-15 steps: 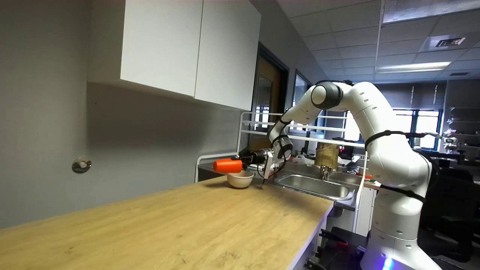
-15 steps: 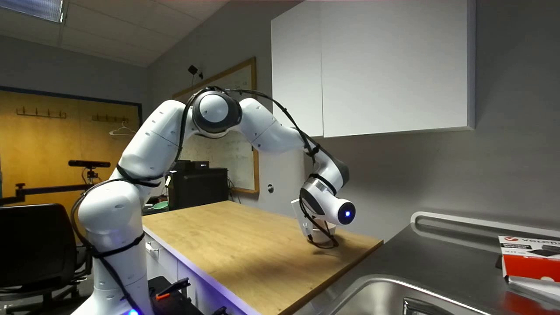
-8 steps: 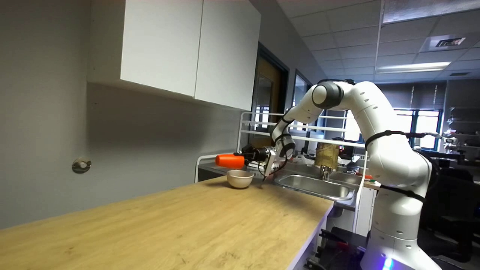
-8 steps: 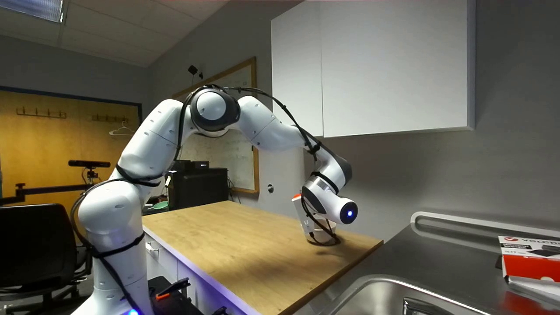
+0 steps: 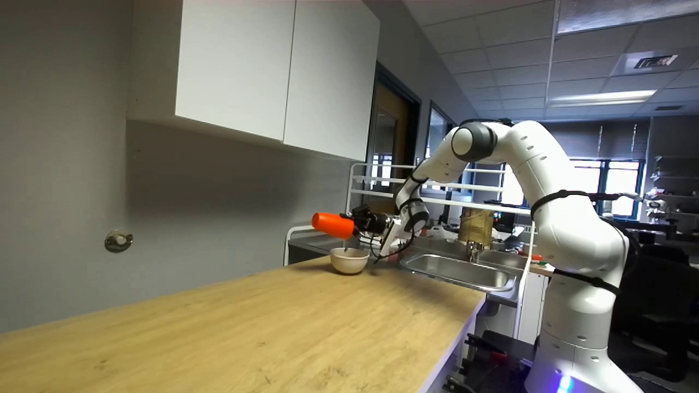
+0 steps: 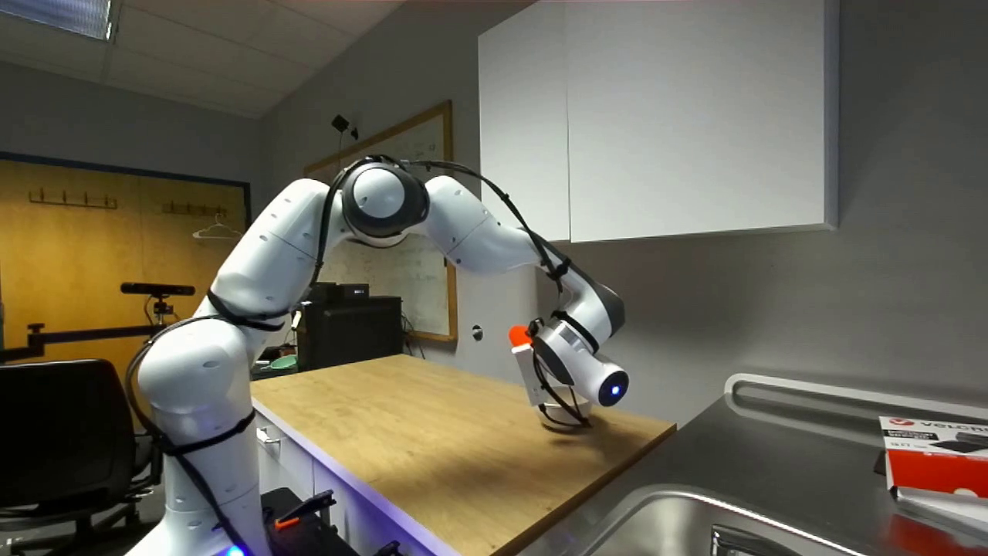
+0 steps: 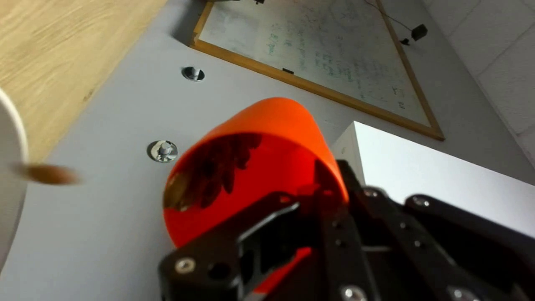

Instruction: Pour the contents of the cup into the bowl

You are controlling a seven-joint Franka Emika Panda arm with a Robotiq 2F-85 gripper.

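Observation:
The red-orange cup (image 5: 331, 225) is held above the bowl (image 5: 349, 263), slightly tipped with its base a little higher than its mouth. My gripper (image 5: 354, 222) is shut on the cup's wall near the rim. In the wrist view, the jaws (image 7: 334, 184) grip the cup (image 7: 288, 115) with one finger inside. Dark brown pieces (image 7: 209, 175) lie inside along its wall. One blurred brown piece (image 7: 50, 174) is in the air by the rim of the bowl (image 7: 9, 200). In an exterior view, the arm partly hides the cup (image 6: 519, 336) and bowl (image 6: 552, 417).
The bowl stands near the end of the wooden counter (image 5: 262, 322), close to the wall. A metal sink (image 5: 458, 270) and a white rack (image 5: 524, 284) are beyond it. A white wall cabinet (image 5: 235, 65) hangs above. A red and white box (image 6: 938, 455) lies beside the sink.
The cup has risen and gone from about level to slightly tipped, base a little higher than the mouth. A small dark piece now shows just above the bowl. The bowl has not moved.

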